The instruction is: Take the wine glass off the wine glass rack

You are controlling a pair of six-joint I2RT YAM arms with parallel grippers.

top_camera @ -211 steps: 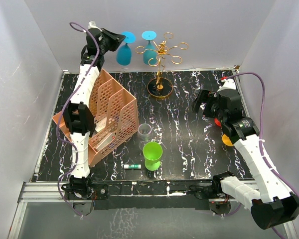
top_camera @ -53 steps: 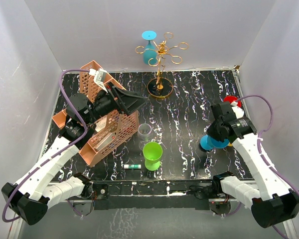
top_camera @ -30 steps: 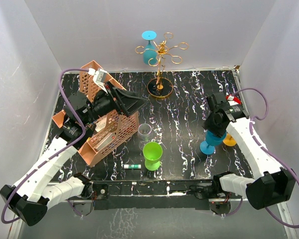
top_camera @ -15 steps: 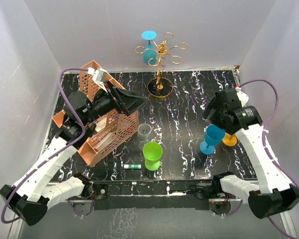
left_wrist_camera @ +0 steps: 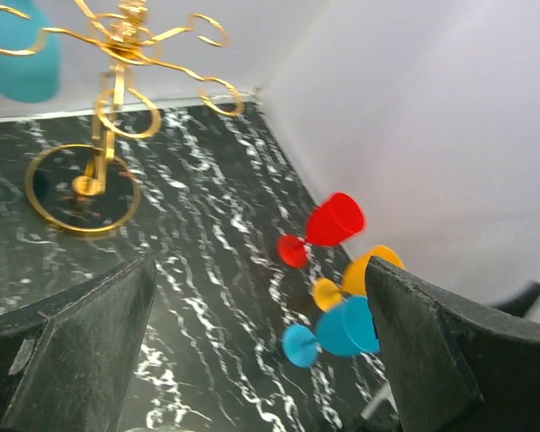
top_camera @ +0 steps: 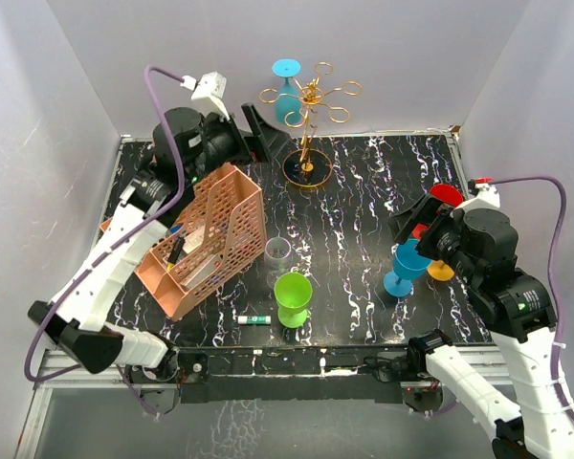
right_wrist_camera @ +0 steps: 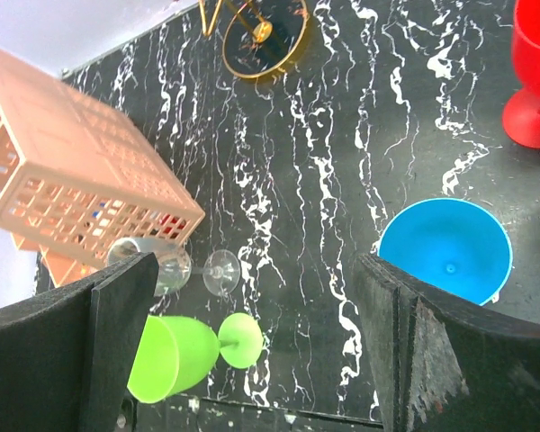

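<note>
The right hand (top_camera: 413,220) hangs with its fingers spread and nothing in them, a blue wine glass (top_camera: 408,263) upright on the desk (top_camera: 364,191) just beneath. Farther back, the left hand (top_camera: 264,134) is raised, fingers also apart. Just beyond it is the wine glass rack (top_camera: 311,94), with a teal wine glass (top_camera: 287,103) hanging from it.

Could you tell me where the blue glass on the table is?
In the top view, the blue glass stands at the right, beside the orange glass and red glass.
</note>
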